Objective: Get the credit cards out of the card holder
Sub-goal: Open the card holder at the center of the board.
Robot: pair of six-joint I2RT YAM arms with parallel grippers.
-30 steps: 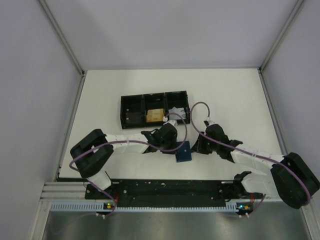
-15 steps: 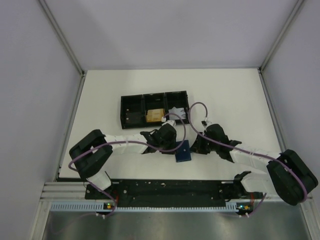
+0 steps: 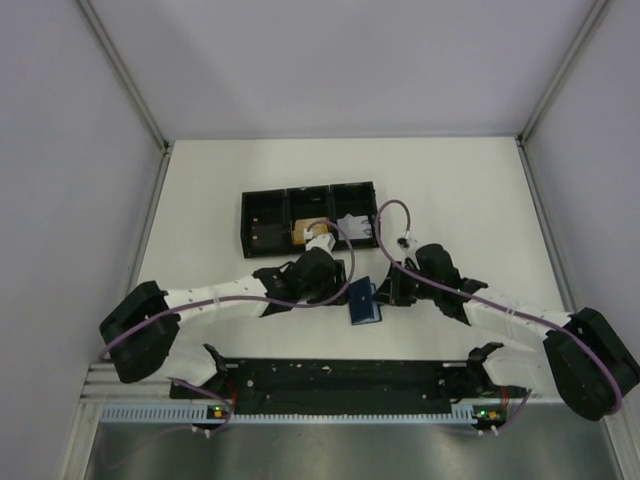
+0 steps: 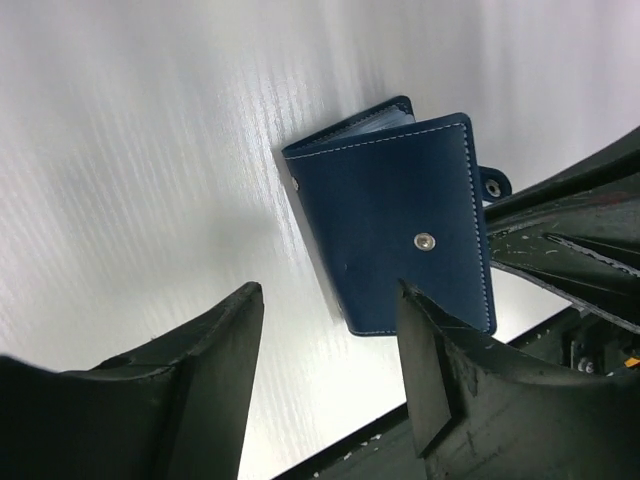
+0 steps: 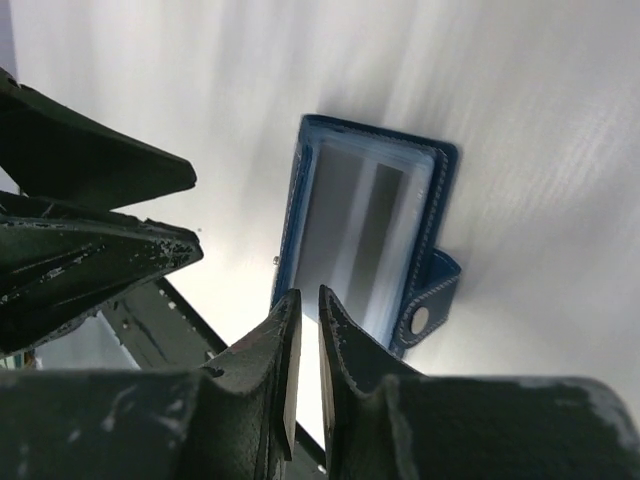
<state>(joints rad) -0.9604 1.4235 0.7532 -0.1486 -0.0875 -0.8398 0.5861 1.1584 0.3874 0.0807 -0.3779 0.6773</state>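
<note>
The dark-blue card holder (image 3: 365, 302) sits just below the middle of the overhead view, lying on the worktop between the two arms with its cover partly lifted. The left gripper (image 4: 328, 300) has its jaws well apart; one of them overlaps the holder's lower corner in its own camera, and nothing is gripped. The right gripper (image 5: 308, 295) has its jaws almost together at the holder's near edge and appears to be propping the cover open, facing the pale sleeves inside. One orange-tan card (image 3: 306, 232) lies in the middle compartment of the black tray (image 3: 246, 222), towards the top of the frame. Whether any cards remain in the sleeves cannot be told from here. The main risk is that the open cover depends on one thin prop at its edge. If that slips, or the left gripper nudges the cover as it closes in, the holder could fall shut or twist away. The left jaws could also clamp the whole cover instead of a single card, so a pull would drag the holder along. The loose snap tab (image 5: 428, 305) may catch a jaw as well.
</note>
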